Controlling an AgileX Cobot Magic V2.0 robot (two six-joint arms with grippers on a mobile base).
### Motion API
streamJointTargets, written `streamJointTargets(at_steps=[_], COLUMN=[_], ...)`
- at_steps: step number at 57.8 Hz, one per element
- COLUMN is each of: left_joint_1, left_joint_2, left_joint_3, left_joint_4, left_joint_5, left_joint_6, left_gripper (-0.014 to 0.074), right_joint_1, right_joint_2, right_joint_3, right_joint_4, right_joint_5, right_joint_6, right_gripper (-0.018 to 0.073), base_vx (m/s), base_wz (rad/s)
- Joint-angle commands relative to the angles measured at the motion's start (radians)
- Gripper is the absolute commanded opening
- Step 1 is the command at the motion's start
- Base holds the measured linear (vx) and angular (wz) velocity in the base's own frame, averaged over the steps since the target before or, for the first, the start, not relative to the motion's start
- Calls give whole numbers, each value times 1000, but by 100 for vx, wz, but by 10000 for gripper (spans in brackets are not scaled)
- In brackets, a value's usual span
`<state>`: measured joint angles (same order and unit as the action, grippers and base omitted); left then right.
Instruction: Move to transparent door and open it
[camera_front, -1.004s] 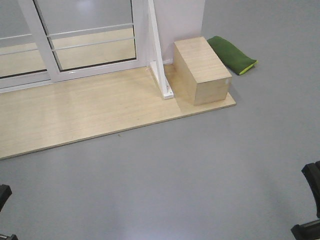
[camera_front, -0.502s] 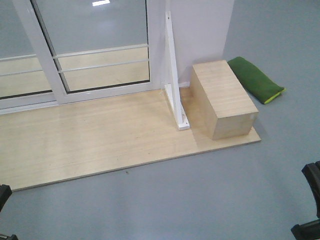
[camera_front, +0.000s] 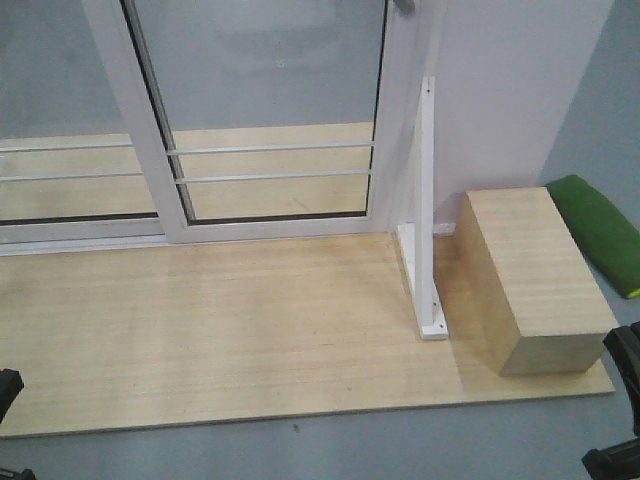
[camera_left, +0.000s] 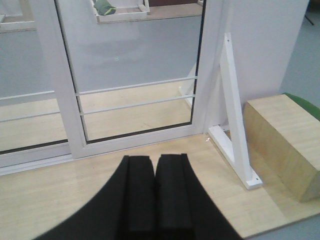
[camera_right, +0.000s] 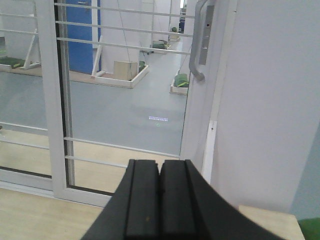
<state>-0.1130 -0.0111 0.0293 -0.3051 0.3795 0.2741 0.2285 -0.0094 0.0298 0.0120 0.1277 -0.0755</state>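
Glass transparent door with grey handle stands shut; left pincer and right pincer both closed, empty.

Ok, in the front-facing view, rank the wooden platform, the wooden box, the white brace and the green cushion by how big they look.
1. wooden platform
2. wooden box
3 or 4. white brace and green cushion: unsure, since the frame edge cuts the cushion off.

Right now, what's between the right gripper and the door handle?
Bare air, per the right wrist view, from the right gripper to the handle.
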Motion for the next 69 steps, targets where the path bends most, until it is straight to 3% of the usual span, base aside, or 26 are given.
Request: streamJointTargets(at_steps=[1,69], left_joint_1=[2,2], left_joint_2=[-13,-13], left_joint_3=[15,15], left_joint_4=[-15,-15], left_joint_5=[-71,-71], left_joint_6=[-1,-1], left_gripper=[-6,-6], right_joint_1=[1,1], right_joint_2=[-16,-16], right_joint_3=[4,4], right_joint_4=[-2,-2], right_joint_5=[-83,-83], right_joint_6=[-10,-10], right_gripper=[-9,-9], base_vx=[48,39], base_wz=[26,5])
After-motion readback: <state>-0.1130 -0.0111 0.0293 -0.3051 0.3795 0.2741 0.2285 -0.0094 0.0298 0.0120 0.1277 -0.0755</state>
